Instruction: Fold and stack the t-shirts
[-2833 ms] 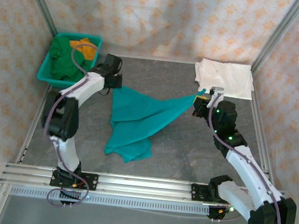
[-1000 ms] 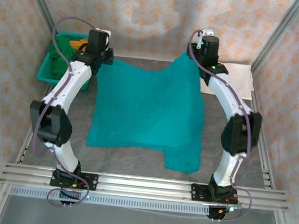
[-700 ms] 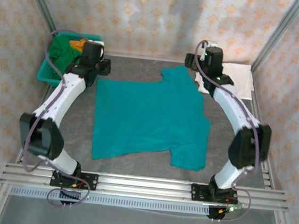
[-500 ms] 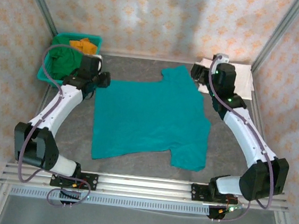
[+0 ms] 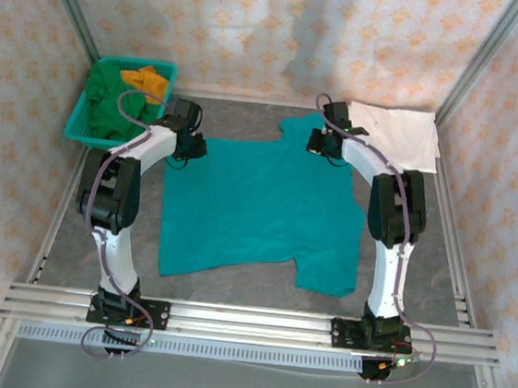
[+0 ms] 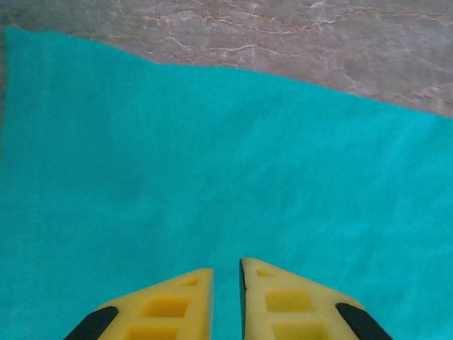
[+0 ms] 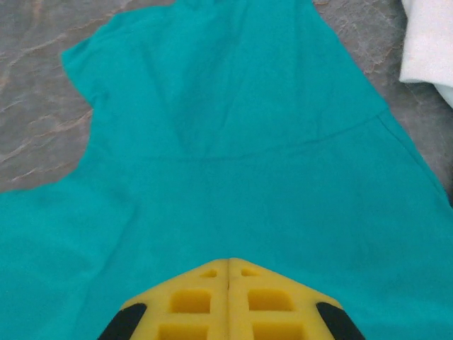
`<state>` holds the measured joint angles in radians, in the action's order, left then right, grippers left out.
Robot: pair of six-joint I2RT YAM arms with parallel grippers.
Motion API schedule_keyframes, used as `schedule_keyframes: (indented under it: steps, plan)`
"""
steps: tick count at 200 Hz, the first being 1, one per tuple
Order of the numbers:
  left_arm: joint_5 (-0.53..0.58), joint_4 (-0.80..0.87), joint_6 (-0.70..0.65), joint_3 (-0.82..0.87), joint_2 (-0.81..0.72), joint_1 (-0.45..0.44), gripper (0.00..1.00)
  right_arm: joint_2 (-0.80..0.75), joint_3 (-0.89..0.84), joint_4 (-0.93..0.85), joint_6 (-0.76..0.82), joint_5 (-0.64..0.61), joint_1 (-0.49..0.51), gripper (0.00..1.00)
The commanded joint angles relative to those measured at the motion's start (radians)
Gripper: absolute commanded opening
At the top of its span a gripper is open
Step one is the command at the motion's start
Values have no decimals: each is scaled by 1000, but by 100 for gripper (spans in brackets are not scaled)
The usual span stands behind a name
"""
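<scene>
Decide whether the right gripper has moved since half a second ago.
Yes. The right gripper has shifted away from the white t-shirt, further over the teal t-shirt.

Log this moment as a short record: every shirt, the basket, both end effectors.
teal t-shirt: spread open on the table
white t-shirt: folded, far right corner
basket: far left corner, holds the dark green t-shirt and orange t-shirt
left end effector: at the teal t-shirt's far left edge, fingers nearly together, grip unclear
right end effector: shut, over the teal t-shirt by its far sleeve
</scene>
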<state>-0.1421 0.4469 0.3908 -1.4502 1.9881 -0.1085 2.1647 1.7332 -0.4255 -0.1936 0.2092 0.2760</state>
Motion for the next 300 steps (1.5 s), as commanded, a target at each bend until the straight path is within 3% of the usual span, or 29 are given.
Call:
schedule_keyframes:
  steps: [1,80,146,192,216,239,248,266,275,300]
  plan:
    - [12,39,76,-84,108,22,15,92,109,-100,-56,-53,7,0]
    - [-16,160,96,-488,435,49,15,340,324,-113,-282,-42,-1,0]
    - [-73,335,29,-1134,753,69,15,430,469,-56,-472,-95,-22,0]
    - [-114,345,39,-1185,669,81,27,488,763,-145,-389,-23,-29,3]
    - [-130,328,22,-1052,471,81,33,403,834,-252,-289,20,-27,16]
    - [-117,119,39,-616,101,81,43,181,661,-306,-179,0,4,27]
    - [-105,8,54,-407,-59,81,51,42,508,-265,-146,-15,25,31]
    - [-59,-108,52,-42,-374,71,60,-267,27,-32,-114,-7,64,36]
    - [-31,-110,45,112,-499,69,68,-422,-209,110,-108,23,81,38]
    - [45,13,33,435,-791,86,71,-773,-749,389,-84,65,125,42]
